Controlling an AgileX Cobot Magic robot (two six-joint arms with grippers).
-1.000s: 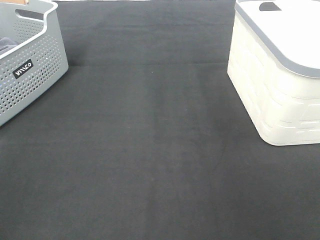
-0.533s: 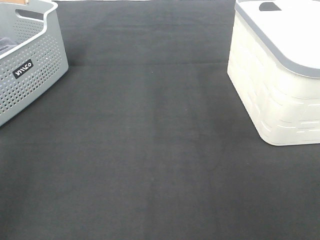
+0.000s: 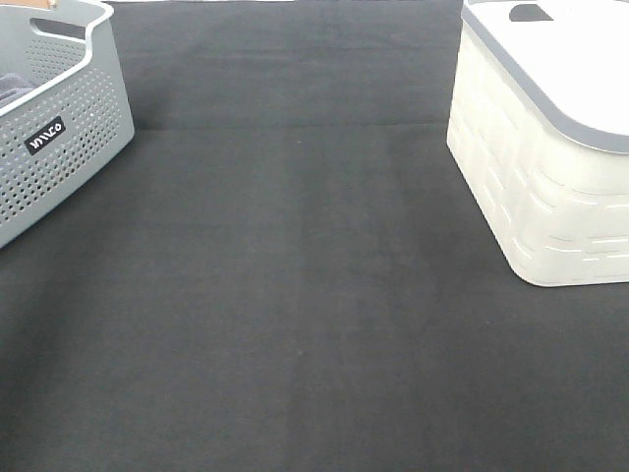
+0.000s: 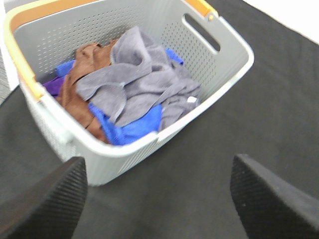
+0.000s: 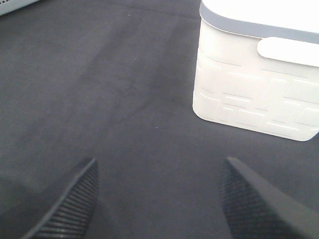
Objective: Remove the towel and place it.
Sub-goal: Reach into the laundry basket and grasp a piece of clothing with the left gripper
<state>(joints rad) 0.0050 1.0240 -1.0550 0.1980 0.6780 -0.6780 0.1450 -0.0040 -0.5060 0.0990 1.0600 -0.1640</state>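
The greyish-lavender towel (image 4: 137, 79) lies crumpled on top of other cloths inside a grey perforated basket (image 4: 219, 74), its small white tag toward the basket's wall. In the left wrist view my left gripper (image 4: 158, 199) is open, hovering over the black mat a short way in front of the basket, nothing between its fingers (image 4: 50, 199). My right gripper (image 5: 159, 194) is open too, over bare mat in front of the white bin (image 5: 259, 94). Neither gripper shows in the exterior high view, where the basket (image 3: 69, 128) at the far left and the white bin at the right are seen.
Brown, blue and purple cloths (image 4: 84, 94) lie under the towel in the basket, which has orange rim trim. A white lidded bin (image 3: 541, 147) stands at the right. A black mat (image 3: 295, 295) covers the table between them.
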